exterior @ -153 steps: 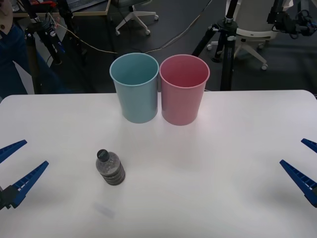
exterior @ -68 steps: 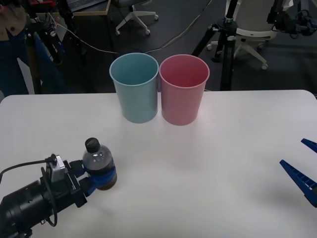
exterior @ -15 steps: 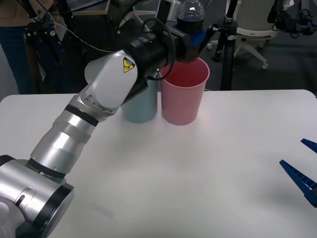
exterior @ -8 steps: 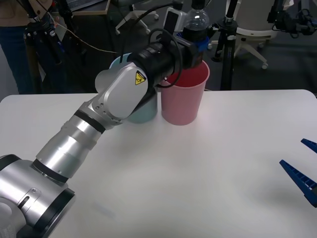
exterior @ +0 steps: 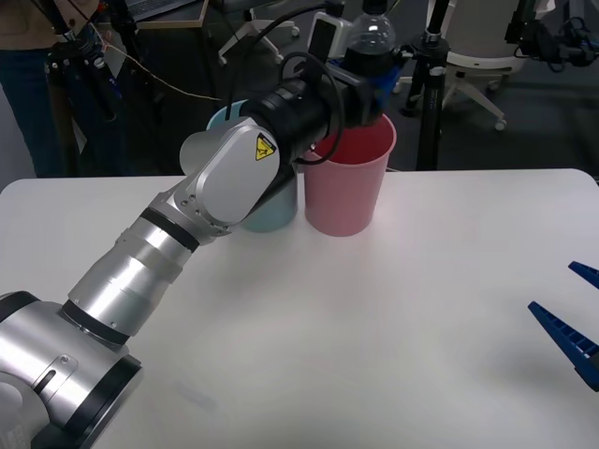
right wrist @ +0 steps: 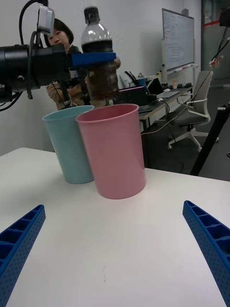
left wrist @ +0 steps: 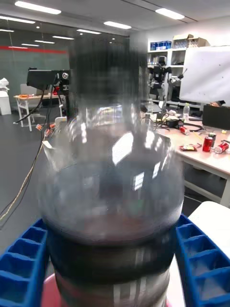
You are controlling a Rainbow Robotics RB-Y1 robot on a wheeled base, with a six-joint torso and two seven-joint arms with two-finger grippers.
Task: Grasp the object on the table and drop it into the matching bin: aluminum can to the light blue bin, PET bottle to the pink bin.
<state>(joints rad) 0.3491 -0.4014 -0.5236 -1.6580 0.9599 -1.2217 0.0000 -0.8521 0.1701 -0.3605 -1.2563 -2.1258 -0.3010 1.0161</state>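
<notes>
The PET bottle, clear with dark liquid and a black cap, hangs upright over the open mouth of the pink bin. My left gripper is opening around the bottle's body, the arm stretched out across the table. In the right wrist view the bottle stands above the pink bin's rim. The left wrist view shows the bottle between my blue fingers. The light blue bin stands left of the pink one, partly behind my left arm. Near the table's right edge my right gripper rests open.
The two bins touch side by side near the table's far edge; the light blue bin also appears in the right wrist view. A black tripod and a white office chair stand on the floor beyond the table.
My left arm has carried the bottle up and across the table, over the pink bin, then held nearly still. The right arm has not moved.
</notes>
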